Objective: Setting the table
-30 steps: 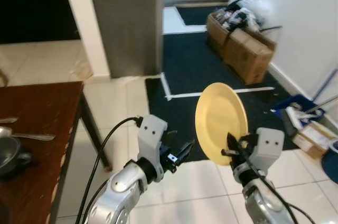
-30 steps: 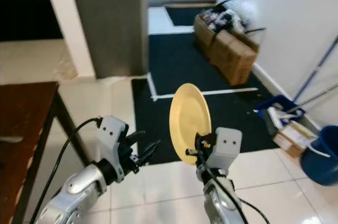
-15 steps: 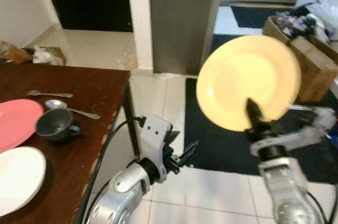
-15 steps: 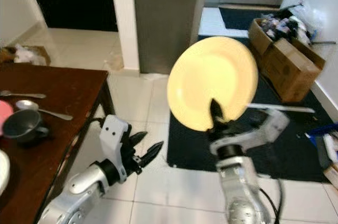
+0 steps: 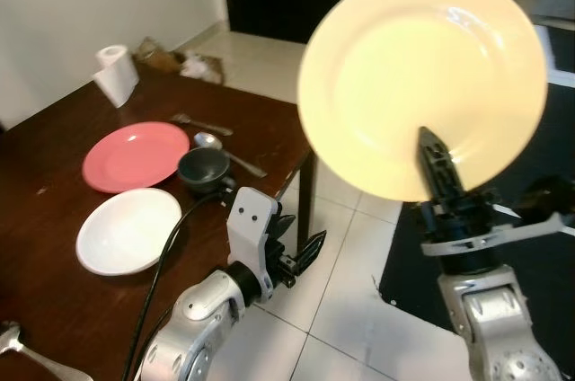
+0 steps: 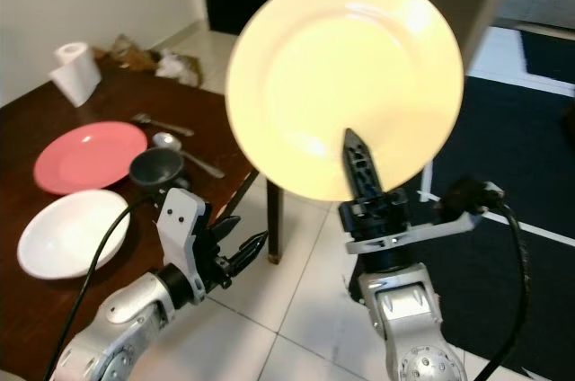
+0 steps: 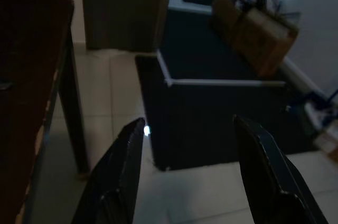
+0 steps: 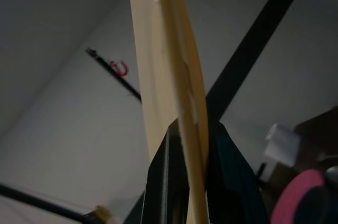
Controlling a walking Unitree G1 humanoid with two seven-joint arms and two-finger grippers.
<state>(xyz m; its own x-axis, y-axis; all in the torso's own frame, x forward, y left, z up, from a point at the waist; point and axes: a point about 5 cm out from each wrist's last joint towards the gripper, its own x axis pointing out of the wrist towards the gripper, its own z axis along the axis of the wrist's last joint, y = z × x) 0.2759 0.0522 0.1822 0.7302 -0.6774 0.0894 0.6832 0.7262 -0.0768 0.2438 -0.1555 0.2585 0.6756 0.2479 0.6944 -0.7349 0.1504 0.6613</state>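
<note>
Dark wood worktop (image 5: 54,174) fills the left of the scene, over pale floor tiles with a black mat on the right. On it lie a pink plate (image 5: 135,155), a white plate (image 5: 128,229) nearer the robot, and a dark cup (image 5: 203,166) just right of the pink plate with a spoon (image 5: 225,152) and a fork (image 5: 199,120) beside it. Neither plate nor the cup shows anything inside. A paper roll (image 5: 115,74) stands at the far left, and the end of another utensil (image 5: 22,349) lies at the near left edge.

The right tool (image 5: 436,165) is raised in front of the camera, its 2 fingers clamped across the rim of a yellow plate (image 5: 422,75), 1 finger on each face as the right wrist view shows. The plate stands on edge, its face toward the robot, off the worktop and to the right of it.

The left tool (image 5: 301,251) hangs low beside the worktop's near right corner, fingers spread apart and holding nothing.

The coming move likely turns on this: the bare wood lies left of and below the held plate, so the right arm must swing left and tip the plate flat. The right arm is the one carrying it; the left is nearer the worktop.
</note>
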